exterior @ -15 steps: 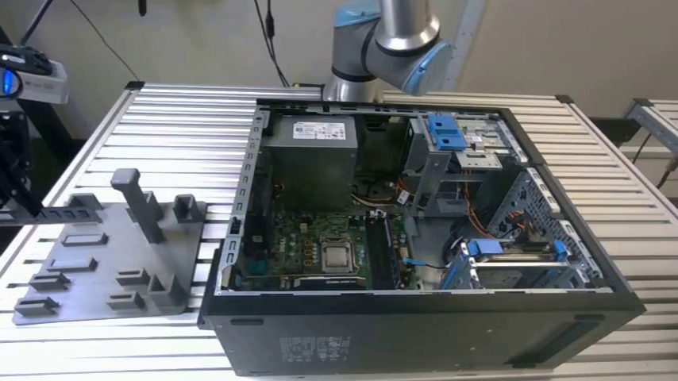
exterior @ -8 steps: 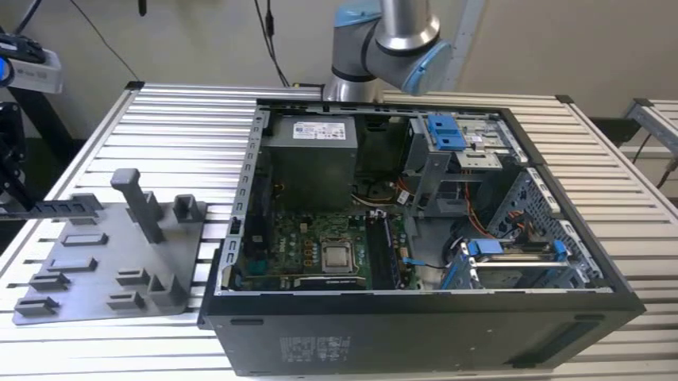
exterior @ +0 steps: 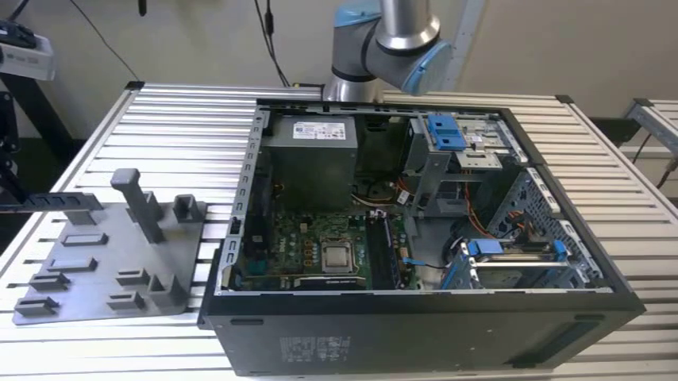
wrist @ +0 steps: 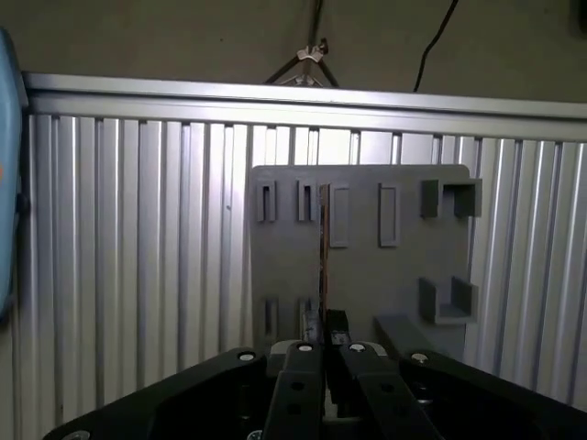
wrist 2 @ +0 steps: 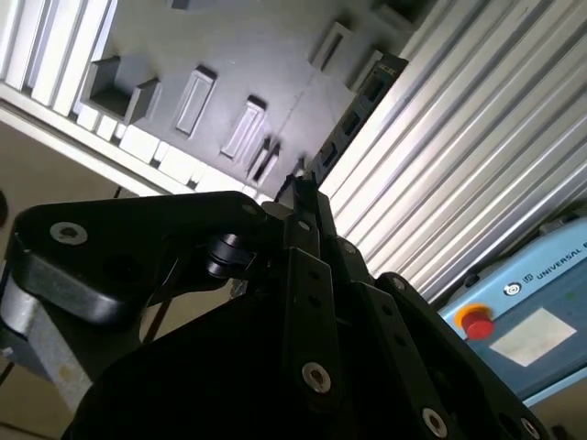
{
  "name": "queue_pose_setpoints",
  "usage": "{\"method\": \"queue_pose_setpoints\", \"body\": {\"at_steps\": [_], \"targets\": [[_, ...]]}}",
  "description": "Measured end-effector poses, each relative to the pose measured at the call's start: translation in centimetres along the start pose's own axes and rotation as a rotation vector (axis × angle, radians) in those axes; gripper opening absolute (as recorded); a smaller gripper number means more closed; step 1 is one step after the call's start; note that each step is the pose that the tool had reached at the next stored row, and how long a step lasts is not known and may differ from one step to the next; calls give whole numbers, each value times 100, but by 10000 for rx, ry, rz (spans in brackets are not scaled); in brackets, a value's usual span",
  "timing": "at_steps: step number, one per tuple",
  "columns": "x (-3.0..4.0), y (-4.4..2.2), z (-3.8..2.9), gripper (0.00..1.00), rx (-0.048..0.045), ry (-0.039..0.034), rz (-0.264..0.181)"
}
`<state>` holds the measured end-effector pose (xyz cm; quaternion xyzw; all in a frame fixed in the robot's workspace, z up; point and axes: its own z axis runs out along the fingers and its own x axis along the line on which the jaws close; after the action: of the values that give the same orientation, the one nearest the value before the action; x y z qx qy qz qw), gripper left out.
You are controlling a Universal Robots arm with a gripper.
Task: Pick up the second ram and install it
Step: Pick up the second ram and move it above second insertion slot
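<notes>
In both wrist views my gripper [wrist: 323,323] [wrist 2: 303,188] is shut on the second ram, a thin dark stick. In the first wrist view the ram [wrist: 323,247] is seen edge-on as a narrow line reaching out from the fingertips. The second wrist view shows its flat side [wrist 2: 359,103] with dark chips. The gripper hangs well above the grey tray [wrist: 367,275] [wrist 2: 220,55], and the stick is clear of the tray's slots and posts. In the exterior view the arm [exterior: 387,36] rises out of the picture behind the open computer case [exterior: 424,305].
The grey tray [exterior: 95,278] with upright posts lies on the slatted table [exterior: 180,119] at the exterior view's left. Inside the case the green motherboard [exterior: 307,246] lies flat. A blue pendant [wrist 2: 518,321] with a red button sits past the table's edge.
</notes>
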<state>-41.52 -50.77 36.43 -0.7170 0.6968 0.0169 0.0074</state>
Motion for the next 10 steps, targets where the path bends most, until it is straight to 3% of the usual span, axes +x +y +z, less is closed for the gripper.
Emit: {"method": "queue_pose_setpoints", "body": {"at_steps": [10], "targets": [[-7, 3, -196, 14, 3, 26, 2]]}}
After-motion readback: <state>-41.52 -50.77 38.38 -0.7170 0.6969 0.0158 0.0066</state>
